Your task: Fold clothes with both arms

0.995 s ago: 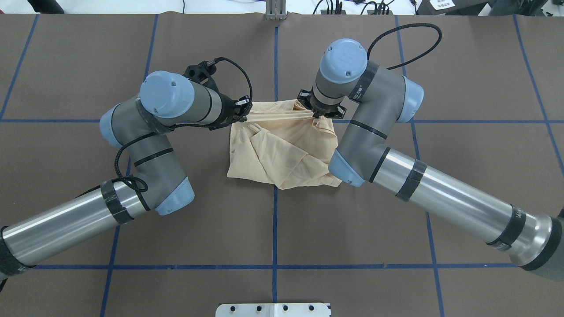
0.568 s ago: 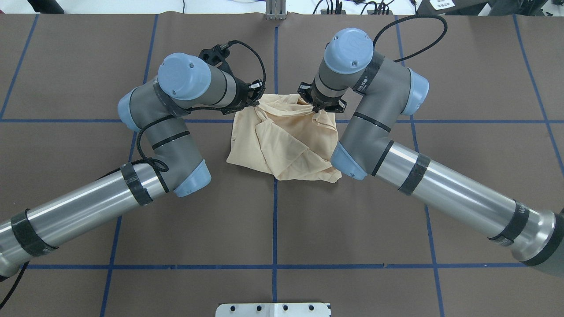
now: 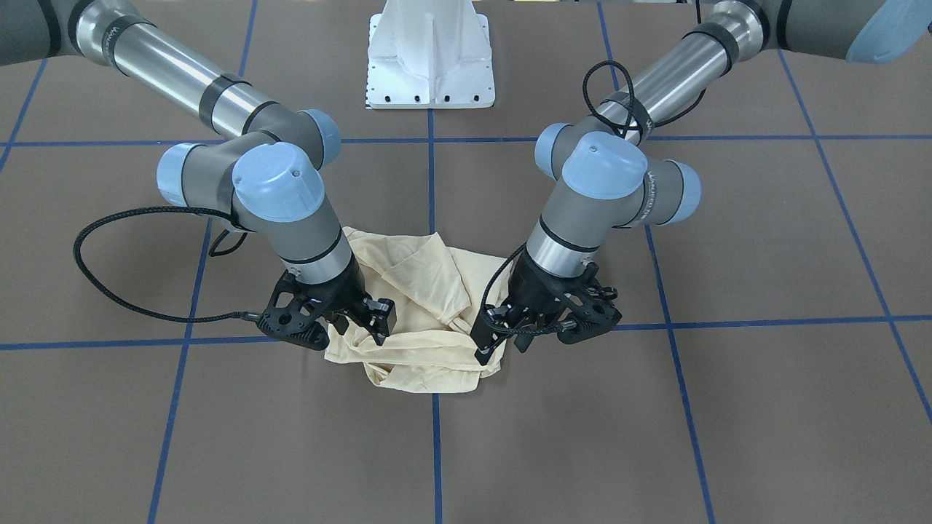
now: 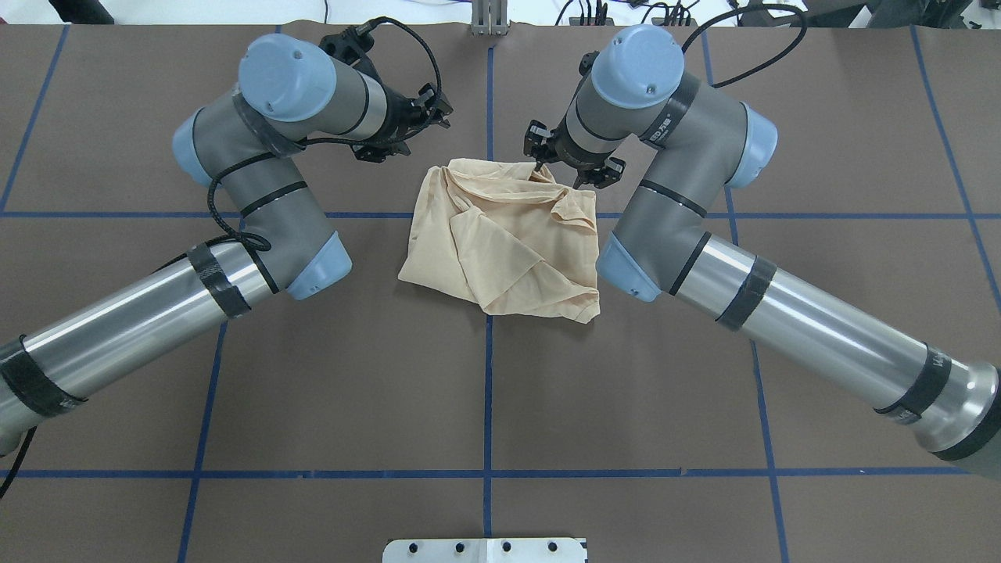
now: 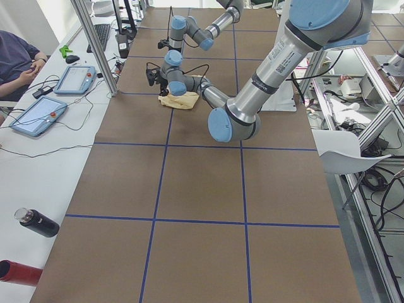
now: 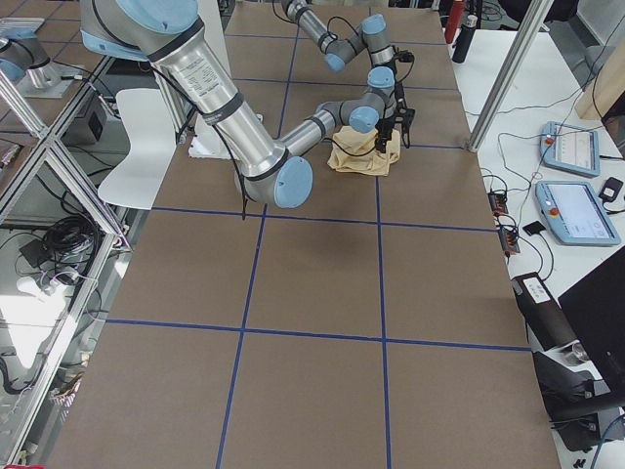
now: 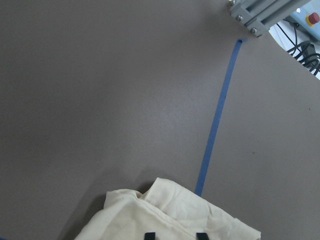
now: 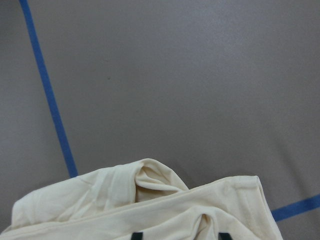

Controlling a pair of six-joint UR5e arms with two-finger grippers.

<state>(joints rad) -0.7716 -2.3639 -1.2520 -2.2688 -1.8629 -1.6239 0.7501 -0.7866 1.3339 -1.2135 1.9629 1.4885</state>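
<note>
The shirt (image 4: 500,242) lies in a crumpled, half-doubled heap at the middle of the tabletop (image 4: 500,407), across the blue tape line (image 4: 487,391) that runs from near to far. No print or neck label shows, and its sleeves are lost among the folds.

The left claw (image 7: 175,235) is spread, with nothing between its fingertips. From overhead it hangs just off the far left corner of the heap, clear of the cloth. The right claw (image 8: 180,235) is spread as well, at the far right corner. It is raised above the fabric, not touching it.

The cloth looks thin, light and limp. It should sag and trail from any single hold, and the overlapped layers could cling or come up together.

The surest holds are probably two matching points on one free edge, such as hem corners or shoulders. Each pinch should be shallow, so only the intended layer lifts. The two arms should then pull apart to draw the span taut before it is laid flat.
</note>
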